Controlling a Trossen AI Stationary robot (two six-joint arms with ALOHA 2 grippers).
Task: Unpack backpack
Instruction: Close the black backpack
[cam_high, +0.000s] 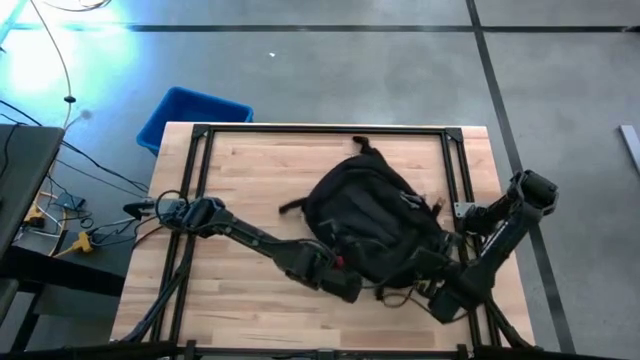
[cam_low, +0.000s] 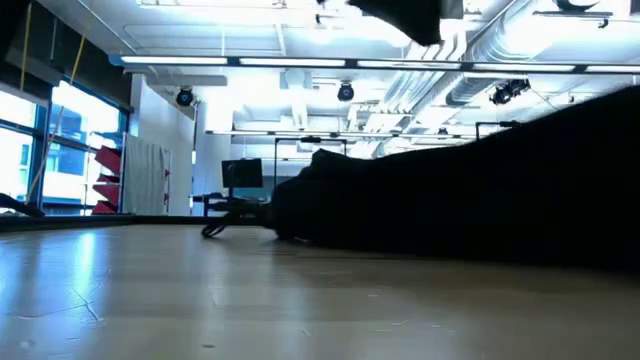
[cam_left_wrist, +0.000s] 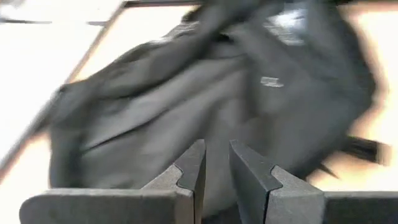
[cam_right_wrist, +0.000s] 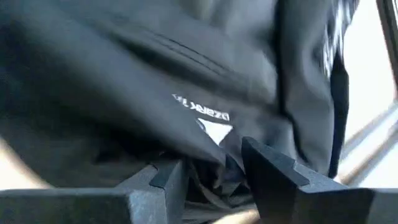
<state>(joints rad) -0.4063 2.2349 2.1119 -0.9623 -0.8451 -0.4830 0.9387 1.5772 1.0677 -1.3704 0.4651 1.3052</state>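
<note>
Wooden table (cam_high: 240, 180) — backpack (cam_high: 370, 215) between left tool (cam_high: 345, 288), nearly clenched, right tool (cam_high: 425, 290) — parted.

Blue bin (cam_high: 193, 116) on floor just beyond wooden table's (cam_high: 250, 180) far left corner. Yellow connector and cables (cam_high: 75, 240) lie left of the table.

overhead, tabletop-level, two close wrist views

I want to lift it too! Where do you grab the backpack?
Probably the near edge of the backpack, by the right gripper. It lies close to the parted fingers, so it is easy to pinch; the soft fabric elsewhere would slip.
</note>
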